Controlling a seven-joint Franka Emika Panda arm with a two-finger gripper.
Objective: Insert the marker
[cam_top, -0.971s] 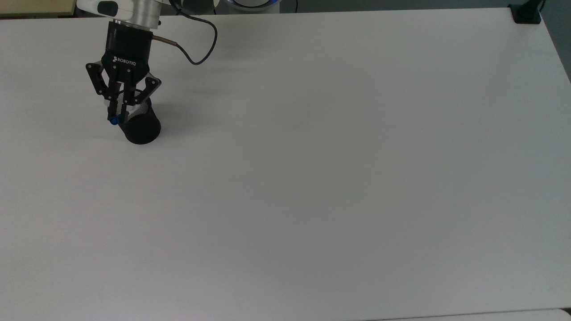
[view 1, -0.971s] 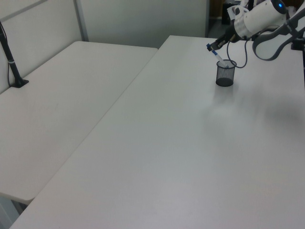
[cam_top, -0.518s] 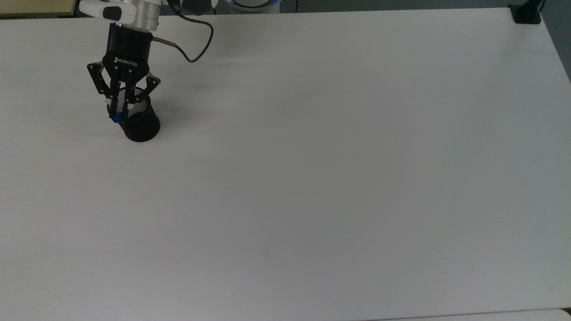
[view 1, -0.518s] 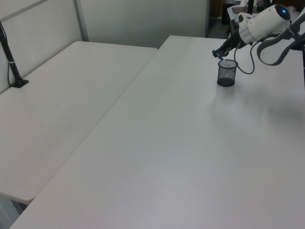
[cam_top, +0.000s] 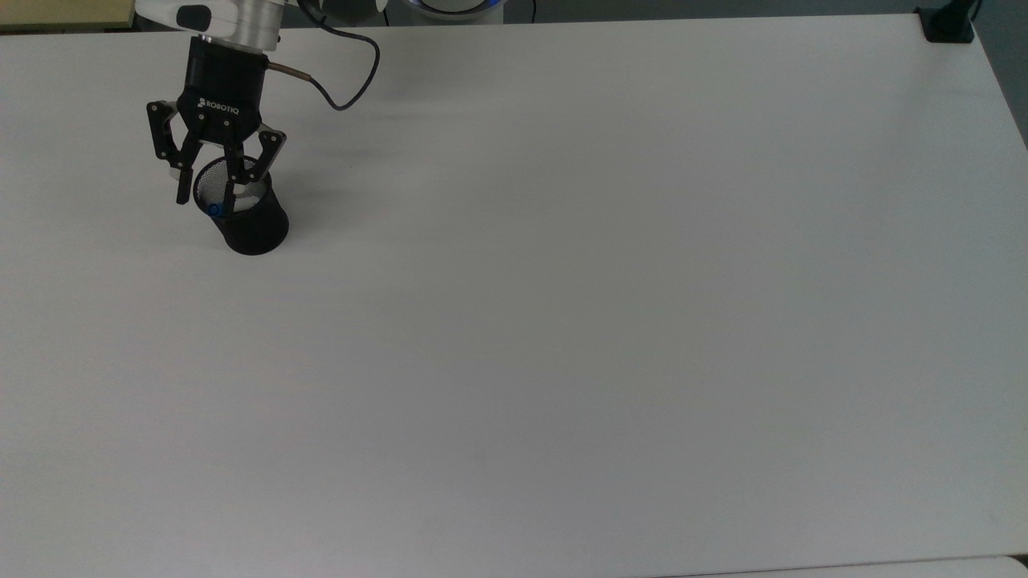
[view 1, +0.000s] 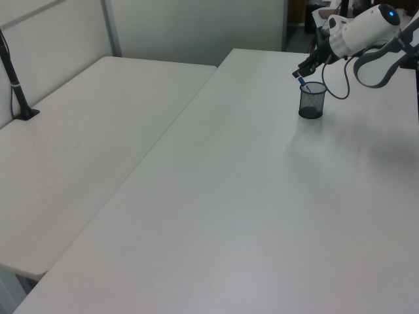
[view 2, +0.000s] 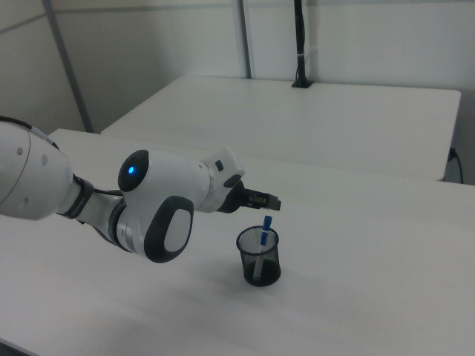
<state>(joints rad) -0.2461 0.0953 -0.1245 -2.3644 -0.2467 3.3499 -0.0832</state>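
Note:
The marker (cam_top: 213,210) stands inside the black mesh cup (cam_top: 255,229) near the top view's upper left, leaning on the rim, its blue end showing. In the right view the marker (view 2: 264,228) pokes its blue cap above the cup (view 2: 259,259). My gripper (cam_top: 206,206) hovers just over the cup mouth, open, its fingers spread to either side of the marker and not touching it. The left view shows the gripper (view 1: 305,68) above the cup (view 1: 311,102) and the marker (view 1: 302,85).
The cup stands on a wide white table (cam_top: 562,321). The gripper's black cable (cam_top: 353,84) loops behind it. A black clamp (cam_top: 948,24) sits at the top view's far right corner. A second table (view 1: 91,137) with a black post (view 1: 14,82) adjoins.
The gripper went from shut on the marker to open. The marker dropped lower into the cup, and the gripper shifted slightly down and sideways.

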